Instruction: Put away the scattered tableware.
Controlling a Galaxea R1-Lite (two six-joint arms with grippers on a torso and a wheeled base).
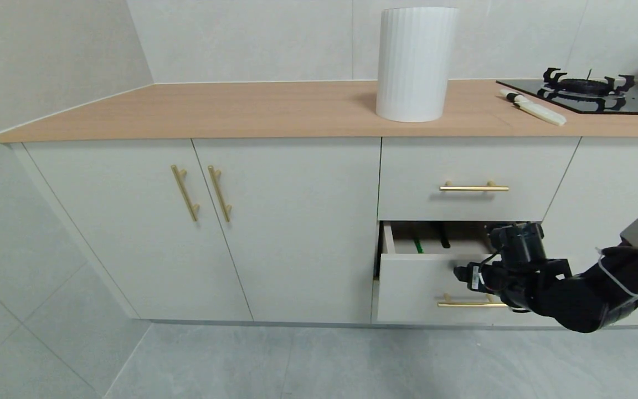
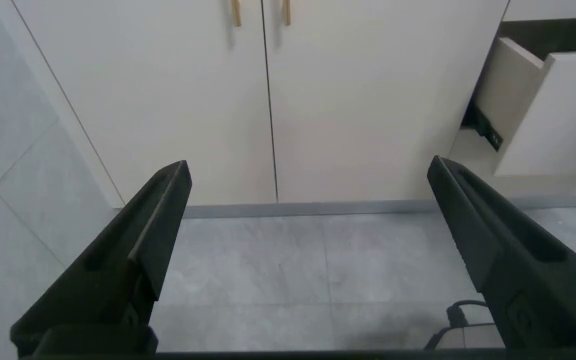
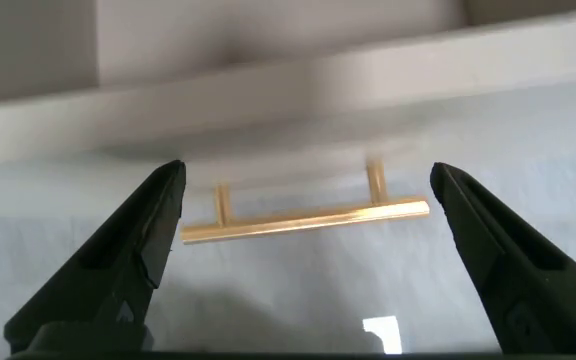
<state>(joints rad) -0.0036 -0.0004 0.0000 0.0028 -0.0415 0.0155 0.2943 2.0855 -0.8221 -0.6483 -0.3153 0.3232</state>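
Head view: my right claw hangs in front of the lower drawer, just above its brass handle. The drawer stands part open, I judge so that tableware can go in. A green stick and a dark one lie inside, too small to name. The scattered piece I can see is a pale utensil with a dark end. It lies on the desk at the far right, just beside the stove and right of a tall white ribbed jar.

Left wrist view: my left claw is spread wide and empty, low over the floor. It faces the cupboard doors, well apart from the work.

Right wrist view: my right claw is spread and empty. The handle lies ahead between its fingers, untouched. I judge it is lined up to take the handle.
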